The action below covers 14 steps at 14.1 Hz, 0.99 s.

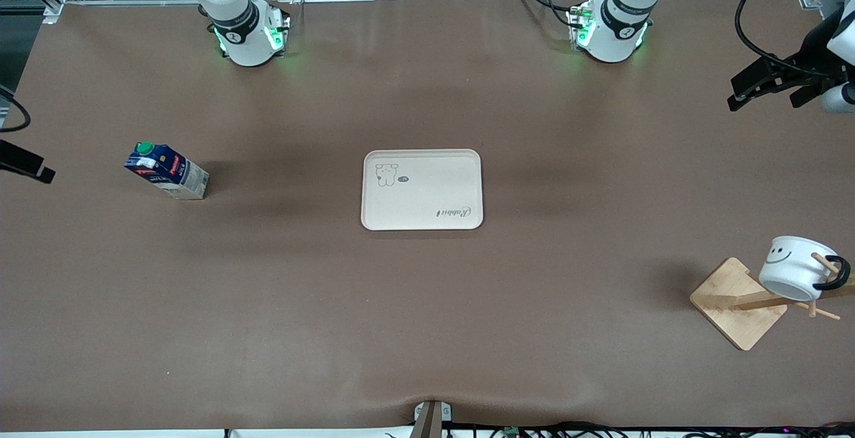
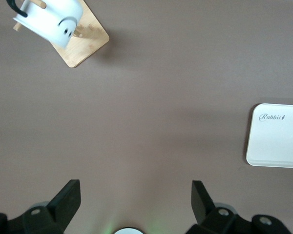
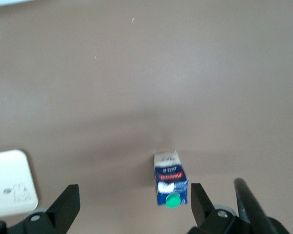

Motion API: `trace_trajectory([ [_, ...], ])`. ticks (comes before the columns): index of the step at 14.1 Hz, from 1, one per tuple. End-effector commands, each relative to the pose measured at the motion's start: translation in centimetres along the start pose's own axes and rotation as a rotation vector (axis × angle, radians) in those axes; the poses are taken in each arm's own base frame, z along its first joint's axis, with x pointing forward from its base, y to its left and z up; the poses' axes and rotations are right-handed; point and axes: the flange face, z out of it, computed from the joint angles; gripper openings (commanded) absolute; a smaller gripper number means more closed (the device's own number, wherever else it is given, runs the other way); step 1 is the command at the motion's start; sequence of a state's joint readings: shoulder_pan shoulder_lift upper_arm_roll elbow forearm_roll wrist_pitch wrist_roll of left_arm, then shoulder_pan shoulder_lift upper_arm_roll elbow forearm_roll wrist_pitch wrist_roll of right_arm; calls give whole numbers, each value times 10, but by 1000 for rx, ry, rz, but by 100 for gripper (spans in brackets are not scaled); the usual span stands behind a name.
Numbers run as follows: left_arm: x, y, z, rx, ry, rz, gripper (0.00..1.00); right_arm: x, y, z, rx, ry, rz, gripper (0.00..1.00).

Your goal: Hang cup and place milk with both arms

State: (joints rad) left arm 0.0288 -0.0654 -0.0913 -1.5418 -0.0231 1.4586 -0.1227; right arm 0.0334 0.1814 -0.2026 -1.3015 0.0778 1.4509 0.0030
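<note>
The milk [image 1: 167,171], a dark blue carton with a green cap, stands on the brown table toward the right arm's end. My right gripper [image 1: 30,164] hangs open high above it, and the right wrist view shows the milk [image 3: 170,183] far below my right gripper [image 3: 136,197]. The white cup [image 1: 791,268] with its smiley face hangs by its black handle on a peg of the wooden rack [image 1: 735,304] toward the left arm's end. My left gripper [image 1: 761,91] is open and empty, up in the air. In the left wrist view the cup [image 2: 56,19] lies well away from my left gripper [image 2: 136,195].
A cream tray [image 1: 422,189] with a rabbit drawing lies in the middle of the table, also showing as the tray [image 2: 278,141] and the tray [image 3: 10,187]. Bare brown table [image 1: 427,318] surrounds it. Both arm bases glow green along the table's edge.
</note>
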Motion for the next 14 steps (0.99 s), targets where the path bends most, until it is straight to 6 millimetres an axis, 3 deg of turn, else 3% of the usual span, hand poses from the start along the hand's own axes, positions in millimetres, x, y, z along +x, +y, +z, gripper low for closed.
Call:
trace_trajectory([
  [1,-9,-4,-4,-17,-12,-23,100,-43,9,-6,51,13,5,100],
  [4,-8,-6,-4,-19,-9,-26,100,-91,12,4,88,46,-4,100],
  [6,-6,-7,-4,-9,-6,-20,100,-106,14,6,93,-17,-5,100],
  [8,-5,-6,-3,-6,-6,-25,100,-101,9,1,89,5,-18,100],
  [9,-5,-6,-3,-6,-6,-25,100,-96,-8,1,68,19,-62,100],
  [11,-4,-7,-3,-7,-1,-29,100,-88,-24,-1,-10,35,-101,100],
  [14,-1,-9,-3,-7,5,-31,100,-62,-18,-14,-14,62,-74,100],
])
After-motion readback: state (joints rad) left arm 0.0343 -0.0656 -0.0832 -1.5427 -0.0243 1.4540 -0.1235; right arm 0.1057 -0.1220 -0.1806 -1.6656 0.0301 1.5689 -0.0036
